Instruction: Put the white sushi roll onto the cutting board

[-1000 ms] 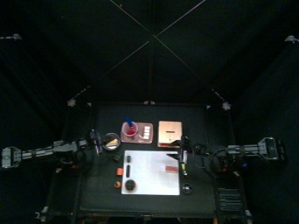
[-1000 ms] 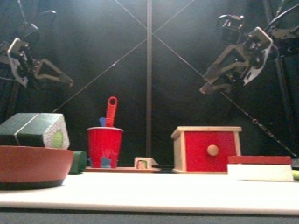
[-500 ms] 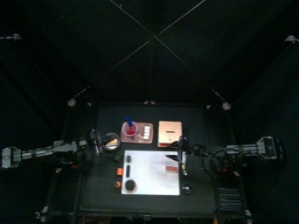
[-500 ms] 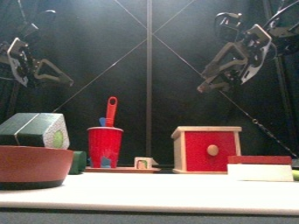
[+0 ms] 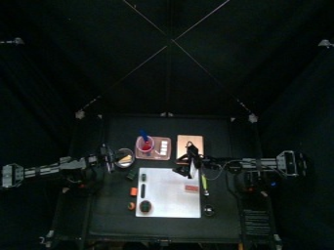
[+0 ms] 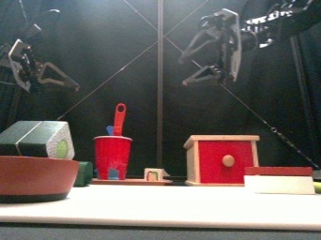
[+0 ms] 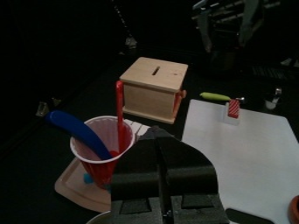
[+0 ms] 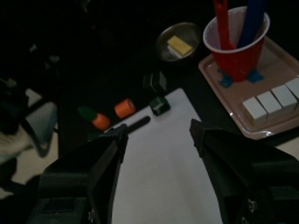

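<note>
Sushi roll (image 8: 271, 99) looks like one of the small white pieces in a row in the pink tray (image 8: 267, 124), at 11 o'clock from the board (image 8: 176, 166). I cannot tell which way it points. A red cup (image 8: 237, 48) stands just beside it in the tray. A box (image 7: 152, 87) sits at 3 o'clock from the tray. The right gripper (image 8: 158, 131) hangs above the board, spread wide. The left gripper (image 7: 170, 144) rests at 9 o'clock, pressed together.

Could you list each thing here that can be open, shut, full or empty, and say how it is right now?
Right pincer: open, holding nothing.
Left pincer: shut, holding nothing.
Red cup: upright, a blue and a red utensil inside.
Wooden box: closed, slot on top.
Cutting board: bare in the middle.
</note>
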`<state>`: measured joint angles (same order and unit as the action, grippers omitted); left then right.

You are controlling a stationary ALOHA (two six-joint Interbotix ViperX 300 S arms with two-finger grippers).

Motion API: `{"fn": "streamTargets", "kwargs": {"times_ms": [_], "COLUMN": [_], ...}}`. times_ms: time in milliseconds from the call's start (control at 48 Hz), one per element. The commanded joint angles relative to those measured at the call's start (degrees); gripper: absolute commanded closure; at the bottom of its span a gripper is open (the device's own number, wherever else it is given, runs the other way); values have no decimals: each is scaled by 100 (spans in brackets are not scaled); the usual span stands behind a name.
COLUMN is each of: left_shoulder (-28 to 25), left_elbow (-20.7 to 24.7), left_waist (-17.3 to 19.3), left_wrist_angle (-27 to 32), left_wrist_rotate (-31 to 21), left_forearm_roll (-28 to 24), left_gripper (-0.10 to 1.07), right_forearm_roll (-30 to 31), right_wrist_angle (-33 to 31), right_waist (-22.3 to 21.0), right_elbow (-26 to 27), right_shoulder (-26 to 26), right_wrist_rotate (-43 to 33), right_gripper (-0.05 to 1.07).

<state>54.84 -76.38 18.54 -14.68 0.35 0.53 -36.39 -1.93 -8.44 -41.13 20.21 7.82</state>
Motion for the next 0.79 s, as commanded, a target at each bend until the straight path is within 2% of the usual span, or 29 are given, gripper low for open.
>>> {"fn": "streamTargets", "kwargs": {"times_ms": [0,125,188,312,417,479,562,604,771], "left_shoulder": [-35,-35,-35,-35,-35,-35,-35,-35,-35], "left_elbow": [167,167,176,141,123,114,105,97,105], "left_waist": [9,9,9,-18,-35,-53,-53,-44,-44], "left_wrist_angle": [-53,-53,-53,-53,-35,-18,-9,-9,-18], "left_wrist_rotate": [0,0,-9,-26,-35,-26,-26,-18,-18], "left_forearm_roll": [-18,-9,-9,0,9,9,9,9,9], "left_gripper": [98,97,98,97,97,97,97,97,97], "right_forearm_roll": [-457,-1222,-1512,-1688,-1591,-1099,18,756,2751], "right_wrist_angle": [-422,-1178,-1731,-2593,-3111,-3349,-3551,-3718,-4641], "right_waist": [-193,-633,-1072,-1854,-2232,-2303,-2276,-2153,-1714], "right_elbow": [668,1274,1468,1661,1828,2013,2276,2452,3067], "right_shoulder": [-79,-422,-615,-976,-1187,-1301,-1415,-1521,-2030], "right_wrist_rotate": [-18,-26,-26,-53,-193,-598,-1318,-1934,-3823], "right_gripper": [11,11,11,11,11,12,14,14,15]}}
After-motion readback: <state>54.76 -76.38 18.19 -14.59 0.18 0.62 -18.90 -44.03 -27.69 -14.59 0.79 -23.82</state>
